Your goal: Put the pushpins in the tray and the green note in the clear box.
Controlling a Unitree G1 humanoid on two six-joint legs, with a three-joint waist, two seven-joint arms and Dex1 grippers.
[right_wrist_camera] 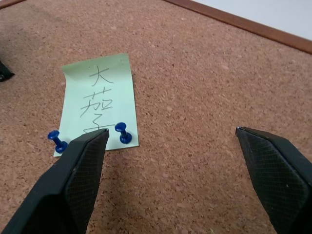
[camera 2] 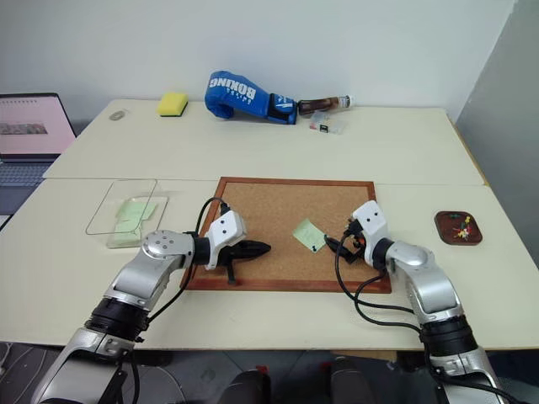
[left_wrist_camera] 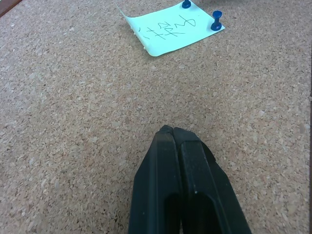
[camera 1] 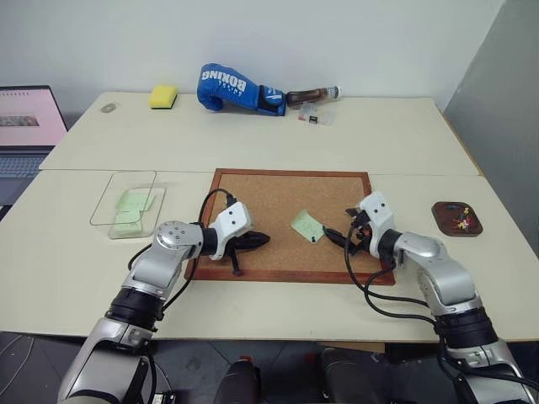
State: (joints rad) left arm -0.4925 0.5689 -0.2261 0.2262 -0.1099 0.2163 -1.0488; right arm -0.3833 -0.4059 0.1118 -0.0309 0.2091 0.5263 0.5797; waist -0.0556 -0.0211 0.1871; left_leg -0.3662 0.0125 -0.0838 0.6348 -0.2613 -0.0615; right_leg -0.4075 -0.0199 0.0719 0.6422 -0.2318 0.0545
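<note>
While the green note (right_wrist_camera: 100, 100) is pinned to the corkboard (camera 1: 278, 198) by two pushpins (right_wrist_camera: 123, 133), it is flanked by the left gripper (left_wrist_camera: 173, 134), pressed together, and the right gripper (right_wrist_camera: 170, 139), spread apart.

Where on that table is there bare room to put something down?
The near left corner, in front of the clear box, and the wide strip between the corkboard and the boxing glove are bare. It is crowded around the green note, where both grippers, left and right, sit close.
</note>
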